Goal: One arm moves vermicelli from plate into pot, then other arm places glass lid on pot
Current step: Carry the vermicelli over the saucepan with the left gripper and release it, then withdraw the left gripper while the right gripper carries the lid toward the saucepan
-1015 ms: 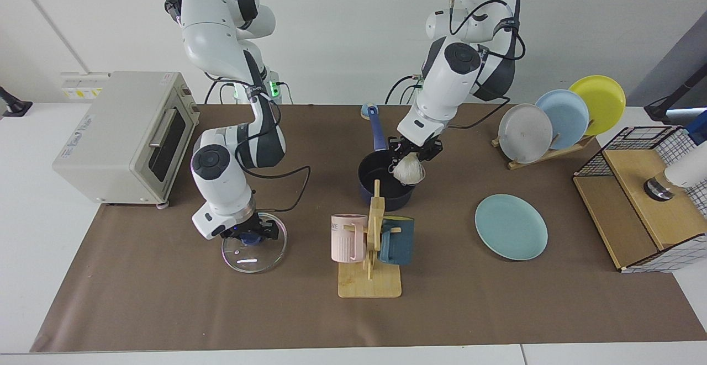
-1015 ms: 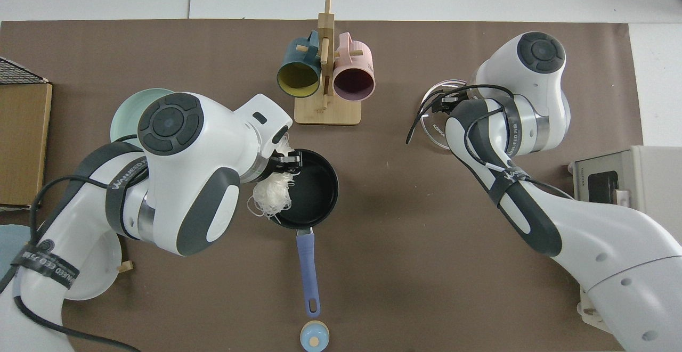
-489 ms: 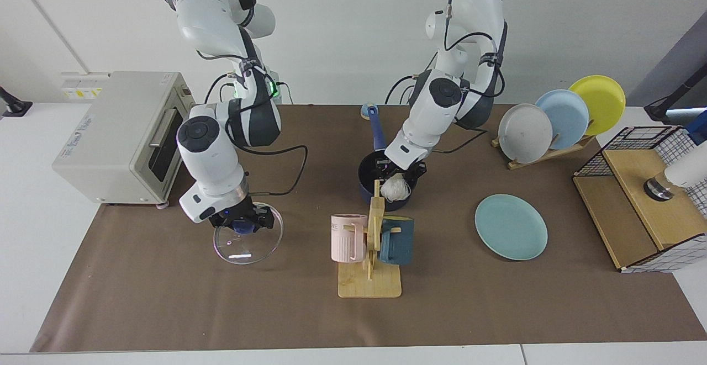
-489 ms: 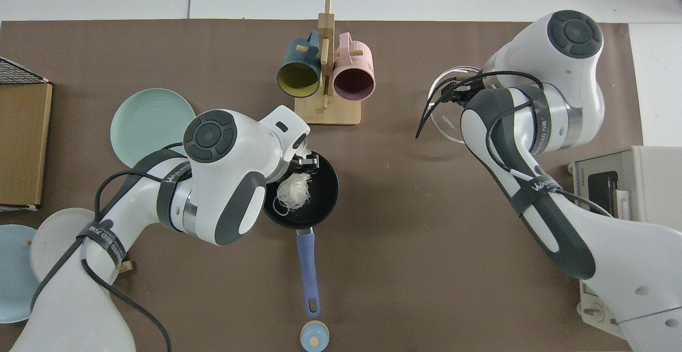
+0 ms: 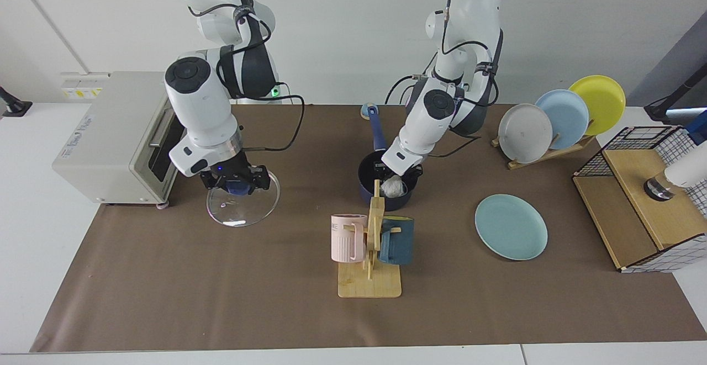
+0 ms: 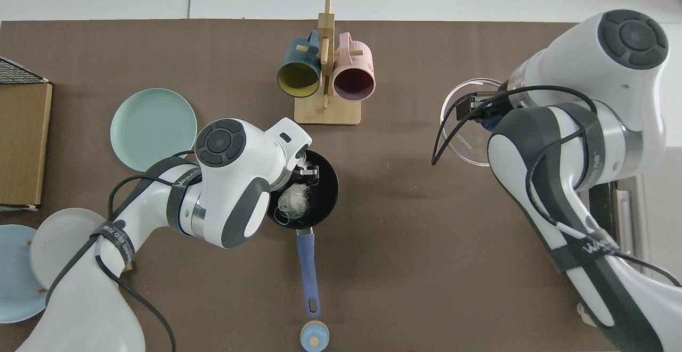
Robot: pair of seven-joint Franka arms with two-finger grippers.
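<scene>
The left gripper reaches down into the pot, its fingers in among the vermicelli; whether they grip the bundle or have let it go I cannot tell. The vermicelli sits inside the pot, on the side nearer the plate, which lies bare.

The right gripper has its fingers clamped on the blue knob of the glass lid, holding it tilted and clear of the table. The pot lies well apart from the lid, sideways across the table toward the left arm, with its handle pointing toward the robots. The lid cannot land, I judge, until the left gripper clears the rim.
</scene>
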